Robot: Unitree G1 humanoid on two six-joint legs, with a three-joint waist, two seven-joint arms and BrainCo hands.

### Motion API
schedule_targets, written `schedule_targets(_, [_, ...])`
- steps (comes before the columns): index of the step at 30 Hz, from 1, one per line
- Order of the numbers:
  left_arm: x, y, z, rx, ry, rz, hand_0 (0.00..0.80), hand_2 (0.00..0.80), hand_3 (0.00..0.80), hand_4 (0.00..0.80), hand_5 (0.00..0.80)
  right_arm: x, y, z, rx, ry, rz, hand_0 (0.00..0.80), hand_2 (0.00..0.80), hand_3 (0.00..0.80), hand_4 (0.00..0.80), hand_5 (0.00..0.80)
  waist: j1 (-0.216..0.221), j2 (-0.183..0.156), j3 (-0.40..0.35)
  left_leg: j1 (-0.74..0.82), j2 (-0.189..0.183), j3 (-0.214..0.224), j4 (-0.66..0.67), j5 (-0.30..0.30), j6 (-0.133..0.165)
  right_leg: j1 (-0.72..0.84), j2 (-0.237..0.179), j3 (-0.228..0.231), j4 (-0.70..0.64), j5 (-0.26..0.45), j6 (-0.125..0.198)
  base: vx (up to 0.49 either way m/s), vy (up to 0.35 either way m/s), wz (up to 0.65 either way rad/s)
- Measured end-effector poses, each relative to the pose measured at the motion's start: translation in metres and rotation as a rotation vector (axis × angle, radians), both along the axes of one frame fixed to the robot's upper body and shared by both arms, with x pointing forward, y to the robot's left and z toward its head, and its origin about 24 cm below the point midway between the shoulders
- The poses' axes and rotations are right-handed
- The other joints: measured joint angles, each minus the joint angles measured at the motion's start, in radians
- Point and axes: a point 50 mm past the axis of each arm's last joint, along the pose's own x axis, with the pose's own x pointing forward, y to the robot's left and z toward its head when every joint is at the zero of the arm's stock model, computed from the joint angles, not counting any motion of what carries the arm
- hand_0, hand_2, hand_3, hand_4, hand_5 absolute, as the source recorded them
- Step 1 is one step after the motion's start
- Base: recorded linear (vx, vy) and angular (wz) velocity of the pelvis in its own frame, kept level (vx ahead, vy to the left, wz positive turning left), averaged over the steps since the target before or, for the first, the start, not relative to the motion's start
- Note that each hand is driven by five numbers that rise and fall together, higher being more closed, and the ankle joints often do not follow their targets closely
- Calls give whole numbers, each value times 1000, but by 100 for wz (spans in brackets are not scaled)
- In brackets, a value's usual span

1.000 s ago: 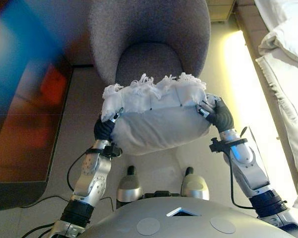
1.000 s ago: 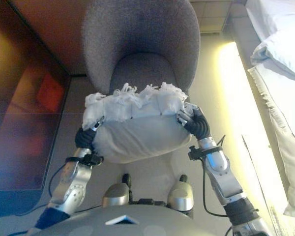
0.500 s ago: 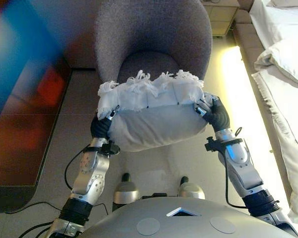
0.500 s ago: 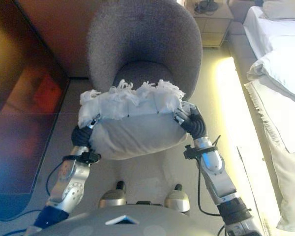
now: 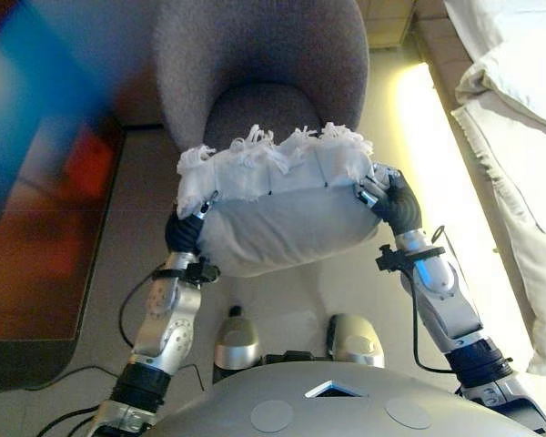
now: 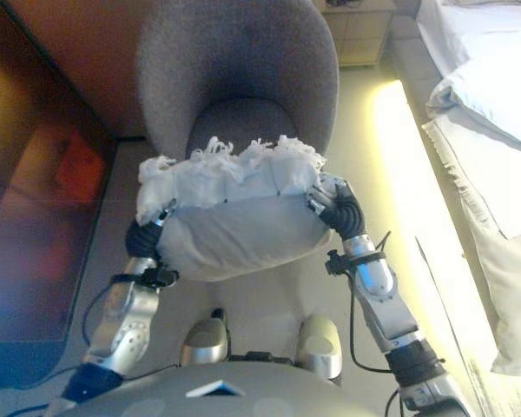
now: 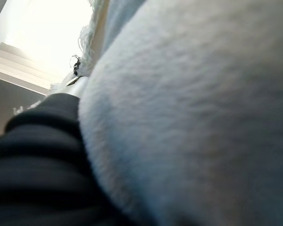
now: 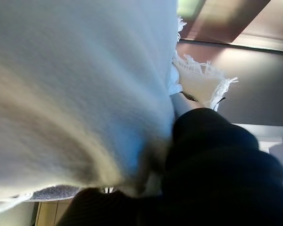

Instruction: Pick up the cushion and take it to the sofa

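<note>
Cushion (image 5: 278,214), white with a fringed edge, held up between both hands, in front of grey armchair (image 5: 259,73). Left hand (image 5: 187,232) pressed at one end, right hand (image 5: 391,202) at the other. Fingers mostly hidden against the fabric; grip apparently clamped, cannot tell.

Bedroom, grey armchair (image 5: 255,64), white bedding (image 5: 519,100), nightstand (image 6: 354,35)

I see both head cameras looking steeply down, sharing the cushion (image 5: 278,214) mid-frame before the grey chair (image 5: 259,64); each wrist camera sits pressed against cloth, apparently facing upward.
</note>
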Motion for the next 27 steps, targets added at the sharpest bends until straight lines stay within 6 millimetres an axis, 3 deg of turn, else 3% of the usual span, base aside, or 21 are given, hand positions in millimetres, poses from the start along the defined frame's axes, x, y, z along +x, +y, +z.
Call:
schedule_targets(2, [1, -1, 1, -7, -5, 4, 800, 800, 800, 800, 800, 1, -1, 3, -3, -13, 1, 800, 800, 800, 800, 800, 4, 2, 4, -37, -71, 5, -64, -3, 3, 17, -4, 29, -85, 46, -9, 304, 33, 7])
schedule_targets(4, [2, -1, 1, -10, -7, 8, 800, 800, 800, 800, 800, 1, 0, 2, -3, -9, 2, 800, 800, 800, 800, 800, 28, -2, 9, -33, -105, 2, -185, 28, 34, 61, 1, 63, -168, 84, 7, 328, 50, 2])
schedule_targets(6, [2, -1, 1, -9, -6, 8, 800, 800, 800, 800, 800, 1, 0, 2, -5, -8, 3, 800, 800, 800, 800, 800, 41, 1, 13, -29, -94, -13, -250, 51, 44, 124, 12, 89, -221, 80, 18, 461, 118, 1])
schedule_targets(7, [2, -1, 1, -9, -7, 9, 800, 800, 800, 800, 800, 1, 0, 2, -5, -9, 3, 800, 800, 800, 800, 800, 57, 5, 17, -24, -82, -19, -242, 101, 24, 150, 12, 101, -238, 74, 28, 451, 148, -26])
schedule_targets(8, [2, 0, 1, -8, -8, 15, 800, 800, 800, 800, 800, 2, 1, 2, 2, -9, 4, 800, 800, 800, 800, 800, 67, 4, 21, -10, -80, -6, -213, 136, 34, 168, 9, 114, -258, 71, 34, 407, 162, -55])
schedule_targets(9, [2, 4, 3, -3, -17, 29, 800, 800, 800, 800, 800, 2, 5, 2, 9, -10, 16, 800, 800, 800, 800, 800, 94, -12, 30, -11, -80, 33, -177, 124, 87, 186, 0, 108, -259, 66, 38, 408, 190, -70])
schedule_targets(10, [3, 12, 5, 22, -30, 43, 800, 800, 800, 800, 800, 3, 11, 3, 20, -13, 37, 800, 800, 800, 800, 800, 111, -25, 48, -9, -68, 64, -136, 95, 86, 185, 2, 95, -207, 40, 38, 399, 205, -59])
schedule_targets(12, [5, 21, 11, 61, -55, 48, 800, 800, 800, 800, 800, 2, 17, 1, 33, -7, 55, 800, 800, 800, 800, 800, 118, -45, 54, -17, -64, 75, -66, 57, 95, 205, 1, 58, -174, 35, 29, 338, 238, -32])
schedule_targets(14, [11, 22, 19, 68, -101, 49, 800, 800, 800, 800, 800, 7, 18, 7, 34, -34, 61, 800, 800, 800, 800, 800, 124, -57, 61, -57, -67, 71, 54, -21, 94, 254, -23, 61, -247, 61, 28, 426, 287, -31])
schedule_targets(15, [16, 23, 25, 73, -131, 49, 800, 800, 800, 800, 800, 10, 17, 12, 39, -55, 55, 800, 800, 800, 800, 800, 130, -65, 67, -129, -65, 56, 175, -66, 84, 278, -40, 63, -294, 49, 49, 528, 288, -12])
schedule_targets(16, [21, 19, 28, 61, -149, 42, 800, 800, 800, 800, 800, 13, 13, 16, 41, -74, 37, 800, 800, 800, 800, 800, 120, -65, 71, -181, -60, 30, 218, -91, 72, 291, -49, 60, -313, 37, 101, 494, 270, 11])
schedule_targets(17, [23, 14, 28, 48, -149, 26, 800, 800, 800, 800, 800, 13, 8, 17, 46, -75, 16, 800, 800, 800, 800, 800, 108, -62, 70, -205, -55, 9, 205, -89, 73, 307, -56, 58, -321, 24, 104, 461, 265, 12])
schedule_targets(18, [22, 10, 26, 41, -141, 12, 800, 800, 800, 800, 800, 13, 4, 17, 42, -75, 6, 800, 800, 800, 800, 800, 105, -60, 65, -203, -51, 0, 173, -49, 78, 317, -66, 59, -315, 4, 105, 357, 217, 5])
schedule_targets(20, [19, 10, 22, 37, -123, 2, 800, 800, 800, 800, 800, 4, 3, 14, 47, -57, 3, 800, 800, 800, 800, 800, 114, -115, 45, -192, -88, 52, 167, -62, 101, 308, -120, 45, -277, -8, 129, 391, 212, -11])
schedule_targets(22, [19, 11, 23, 41, -127, 1, 800, 800, 800, 800, 800, 0, 5, 15, 64, -61, 6, 800, 800, 800, 800, 800, 111, -139, 36, -183, -114, 59, 144, -70, 126, 243, -148, 27, -139, -1, 141, 449, 213, 7])
schedule_targets(24, [19, 14, 24, 55, -129, -1, 800, 800, 800, 800, 800, -1, 8, 16, 86, -66, 5, 800, 800, 800, 800, 800, 111, -150, 26, -154, -141, 59, 119, -74, 142, 201, -171, 30, -25, 25, 158, 421, 173, 20])
schedule_targets(27, [20, 16, 26, 67, -136, -3, 800, 800, 800, 800, 800, 0, 11, 16, 105, -68, -3, 800, 800, 800, 800, 800, 108, -150, -2, -130, -153, 59, 92, -73, 152, 187, -170, 31, 9, 107, 173, 357, 92, 24])
